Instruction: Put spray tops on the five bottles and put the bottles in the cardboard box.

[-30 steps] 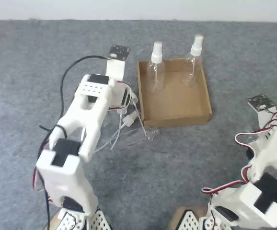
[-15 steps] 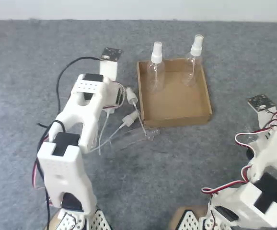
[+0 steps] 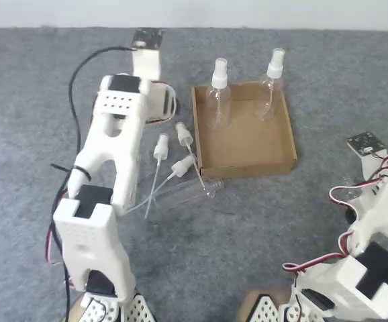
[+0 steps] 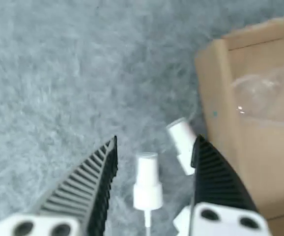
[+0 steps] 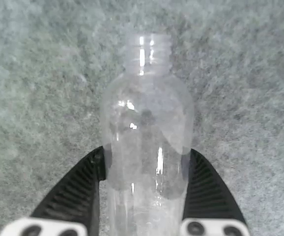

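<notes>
I'm holding L gripper (image 4: 156,142) open over a spray top (image 4: 148,184) to grab it, R gripper (image 5: 147,153) squeezing a topless bottle (image 5: 147,123).

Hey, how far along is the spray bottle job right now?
Done: two capped bottles stand in the cardboard box. In hand: the right gripper is shut on an uncapped bottle, and the left gripper hangs open above three loose spray tops on the carpet. Left: a clear bottle lies by the box's front wall; three bottles need capping and boxing.
</notes>
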